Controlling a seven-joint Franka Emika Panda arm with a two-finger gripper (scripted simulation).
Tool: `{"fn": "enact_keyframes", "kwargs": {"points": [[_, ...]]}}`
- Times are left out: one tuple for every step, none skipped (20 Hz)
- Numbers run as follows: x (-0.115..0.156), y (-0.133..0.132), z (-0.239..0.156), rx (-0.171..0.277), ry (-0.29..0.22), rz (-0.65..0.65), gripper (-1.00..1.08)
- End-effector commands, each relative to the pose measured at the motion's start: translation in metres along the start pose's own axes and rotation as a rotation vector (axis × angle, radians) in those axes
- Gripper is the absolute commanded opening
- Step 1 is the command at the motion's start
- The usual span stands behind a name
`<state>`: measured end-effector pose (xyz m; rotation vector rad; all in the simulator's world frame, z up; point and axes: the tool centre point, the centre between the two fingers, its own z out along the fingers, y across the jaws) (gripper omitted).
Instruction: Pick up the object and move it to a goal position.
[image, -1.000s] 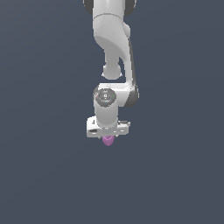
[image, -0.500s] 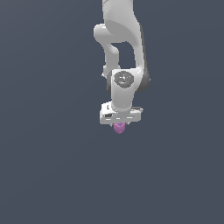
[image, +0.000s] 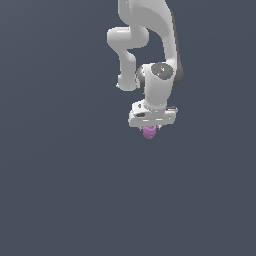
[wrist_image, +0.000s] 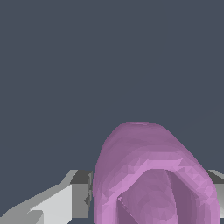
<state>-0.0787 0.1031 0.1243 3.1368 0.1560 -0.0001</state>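
Exterior view: my white arm (image: 150, 35) enters from twelve o'clock and bends down to the wrist, where my pincer (image: 149, 131) points toward six o'clock over a plain dark grey ground (image: 60, 190). The pinkish-purple pot (image: 149, 132) sits directly under the broad white pincer body, at about three o'clock from the middle of the picture; it is far narrower than that body, and only its rounded lower part pokes out below. Wrist view: the pot (wrist_image: 148, 175) fills the near field as a rounded lump with a ringed, hollowed end turned toward the camera. One pale grey finger (wrist_image: 65, 199) lies at nine o'clock of the pot, its dark inner pad touching the pot's side; a sliver of the other finger (wrist_image: 217, 183) shows at three o'clock, hard against the opposite side. My pincer is thus pinching the pot, one finger pressed to each flank. Behind the pot only the even grey ground (wrist_image: 87, 65) appears; whether the pot touches that ground cannot be told from either view.
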Motion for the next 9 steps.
{"fn": "enact_keyframes", "kwargs": {"points": [[-0.01, -0.013, -0.006, 0.0, 0.0, 0.001, -1.0], [-0.013, -0.017, -0.008, 0.0, 0.0, 0.001, -1.0], [-0.015, -0.021, -0.01, 0.0, 0.0, 0.001, -1.0], [-0.017, -0.025, -0.011, 0.0, 0.0, 0.001, -1.0], [-0.019, -0.027, -0.012, 0.0, 0.0, 0.001, -1.0], [-0.021, -0.029, -0.013, 0.0, 0.0, 0.001, -1.0], [-0.022, -0.031, -0.014, 0.0, 0.0, 0.001, -1.0], [-0.022, -0.032, -0.015, 0.0, 0.0, 0.001, -1.0], [-0.022, -0.032, -0.015, 0.0, 0.0, 0.001, -1.0]]}}
